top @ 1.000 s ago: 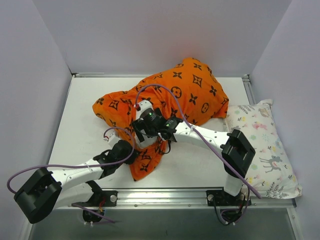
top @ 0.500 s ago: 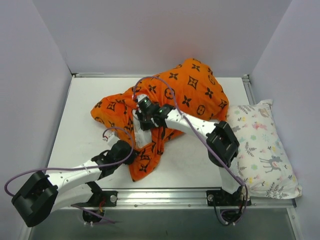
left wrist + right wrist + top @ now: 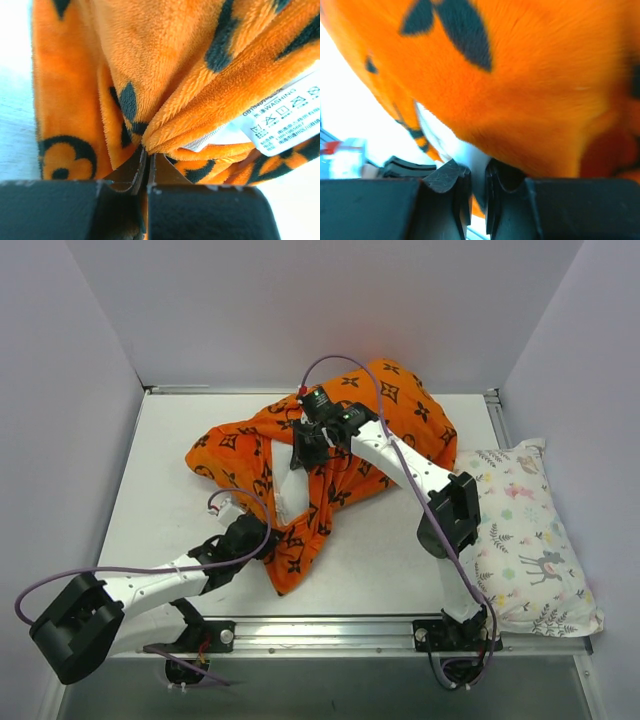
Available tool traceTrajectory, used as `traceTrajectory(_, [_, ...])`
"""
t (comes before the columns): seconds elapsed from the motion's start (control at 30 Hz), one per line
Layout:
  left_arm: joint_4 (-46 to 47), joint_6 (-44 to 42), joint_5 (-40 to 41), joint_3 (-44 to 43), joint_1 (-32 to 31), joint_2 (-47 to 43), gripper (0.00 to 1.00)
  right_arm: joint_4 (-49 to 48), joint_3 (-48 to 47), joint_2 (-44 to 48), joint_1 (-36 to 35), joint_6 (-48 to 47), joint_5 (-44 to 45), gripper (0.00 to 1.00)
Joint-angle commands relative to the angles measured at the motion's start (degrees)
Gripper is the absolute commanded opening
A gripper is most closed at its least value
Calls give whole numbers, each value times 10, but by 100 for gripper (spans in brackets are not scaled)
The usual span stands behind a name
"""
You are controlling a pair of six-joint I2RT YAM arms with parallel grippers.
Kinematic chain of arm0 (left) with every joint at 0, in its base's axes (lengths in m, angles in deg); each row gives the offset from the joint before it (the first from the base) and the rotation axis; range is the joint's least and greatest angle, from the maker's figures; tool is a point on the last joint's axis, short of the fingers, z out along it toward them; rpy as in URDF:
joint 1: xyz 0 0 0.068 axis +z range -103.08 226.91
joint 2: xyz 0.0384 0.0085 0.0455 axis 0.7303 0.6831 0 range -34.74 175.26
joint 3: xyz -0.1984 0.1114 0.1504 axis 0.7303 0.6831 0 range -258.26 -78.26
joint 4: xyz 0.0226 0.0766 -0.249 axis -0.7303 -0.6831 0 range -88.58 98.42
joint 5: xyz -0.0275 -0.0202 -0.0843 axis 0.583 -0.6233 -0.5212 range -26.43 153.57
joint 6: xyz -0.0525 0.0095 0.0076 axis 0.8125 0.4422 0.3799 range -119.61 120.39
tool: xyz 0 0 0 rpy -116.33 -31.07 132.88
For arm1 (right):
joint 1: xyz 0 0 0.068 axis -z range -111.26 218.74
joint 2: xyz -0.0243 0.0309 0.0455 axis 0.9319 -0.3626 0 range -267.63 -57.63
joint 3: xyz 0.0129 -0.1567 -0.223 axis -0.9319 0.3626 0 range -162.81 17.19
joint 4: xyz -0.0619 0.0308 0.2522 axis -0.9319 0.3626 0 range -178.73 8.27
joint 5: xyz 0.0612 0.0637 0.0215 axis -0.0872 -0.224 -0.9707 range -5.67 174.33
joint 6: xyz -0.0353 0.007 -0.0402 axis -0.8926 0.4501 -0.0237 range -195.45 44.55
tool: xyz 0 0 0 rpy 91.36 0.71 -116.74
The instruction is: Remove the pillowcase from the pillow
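While both arms hold, I log status: the pillowcase [image 3: 390,430] is heaped mid-table toward the back, and most of the bulk is still inside it. — operator

How much of the pillow is out? — observer

Only a narrow white strip of pillow [image 3: 289,495] shows in the top view. It runs between orange folds from the right gripper [image 3: 303,452] down toward the left gripper [image 3: 262,540]. I judge extraction begun, well short of half. — operator

Jaw states? — observer

Left wrist view: jaws closed on a fold of the orange plush at the open edge, beside the zipper [image 3: 202,144] and care label [image 3: 285,117]. Right wrist view: jaws nearly together with white material pinched between them, orange fabric pressed close over the camera. I read that as a grip on the pillow, though blur keeps me from being certain. — operator

What remains? — observer

Nearly all of it. The two grips need to separate, with the left anchoring the hem near me and the right drawing the white core out through the opening. Risk, in my estimate: the plush drags along with the pillow and the heap merely shifts. The printed pillow [image 3: 525,530] at the right edge of the table [image 3: 160,470] lies apart from the work and plays no part. — operator
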State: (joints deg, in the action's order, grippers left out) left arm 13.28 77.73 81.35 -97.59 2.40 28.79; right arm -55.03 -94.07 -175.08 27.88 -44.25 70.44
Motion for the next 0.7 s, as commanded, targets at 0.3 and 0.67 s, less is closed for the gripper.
traceTrajectory(0.3, [-148,-60,-21,-4,-19,25,0,-119,40,146,16,-32,68,0])
traceTrajectory(0.67, [-171,-76,-19,-33,-17,4,0,-243,322,282,-124,-112,171,51])
